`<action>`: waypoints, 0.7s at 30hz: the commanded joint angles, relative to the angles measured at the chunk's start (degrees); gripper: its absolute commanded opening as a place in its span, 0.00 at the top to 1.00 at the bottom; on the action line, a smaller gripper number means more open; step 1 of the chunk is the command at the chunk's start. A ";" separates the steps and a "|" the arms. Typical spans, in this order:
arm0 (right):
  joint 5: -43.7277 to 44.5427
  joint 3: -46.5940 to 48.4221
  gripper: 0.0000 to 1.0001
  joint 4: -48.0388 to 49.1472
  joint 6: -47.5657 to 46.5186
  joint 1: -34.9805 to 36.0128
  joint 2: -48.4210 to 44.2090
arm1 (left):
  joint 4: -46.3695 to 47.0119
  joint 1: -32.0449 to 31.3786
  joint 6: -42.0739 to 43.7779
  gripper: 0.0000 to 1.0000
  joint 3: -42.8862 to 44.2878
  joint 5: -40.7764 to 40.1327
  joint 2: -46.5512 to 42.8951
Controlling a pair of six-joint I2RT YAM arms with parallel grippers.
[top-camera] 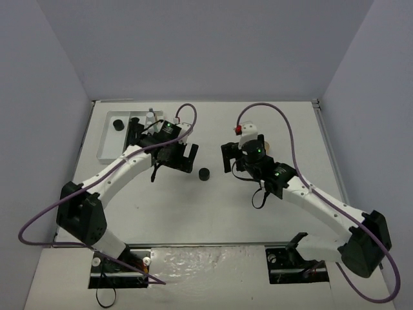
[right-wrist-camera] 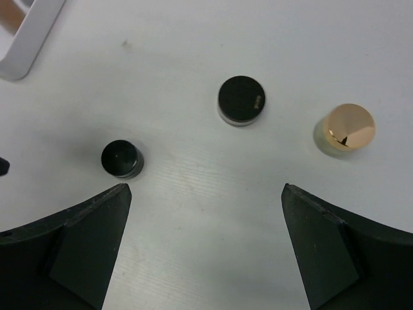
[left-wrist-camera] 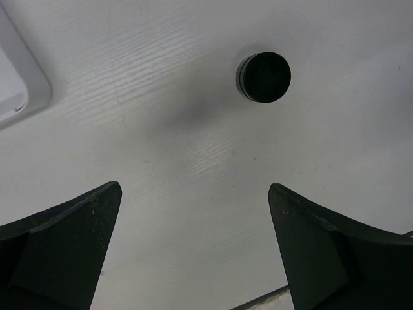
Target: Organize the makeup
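A round black jar stands on the white table between my two grippers. My left gripper hovers just left of it, open and holding nothing. In the left wrist view the jar lies beyond the wide-spread fingertips. My right gripper is open too, with bare table between its fingertips. Ahead of it stand a black jar, a smaller black jar and a gold-capped bottle. Another black jar and small bottles sit in the white tray.
The tray lies at the table's far left; its corner shows in the left wrist view and the right wrist view. Purple cables loop over both arms. Grey walls enclose the table on three sides.
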 commanded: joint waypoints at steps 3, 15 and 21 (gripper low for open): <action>11.18 -6.40 0.00 -1.14 6.97 -3.39 -15.54 | 6.08 -4.62 -0.15 0.03 6.79 -0.11 7.91; 12.29 -7.76 0.00 -5.80 8.07 -4.76 -19.93 | 7.41 -7.28 -1.10 0.10 12.44 -1.17 20.69; 12.28 -7.48 0.00 -5.80 7.72 -4.96 -18.94 | 8.63 -8.82 -1.84 0.18 13.63 -2.47 23.97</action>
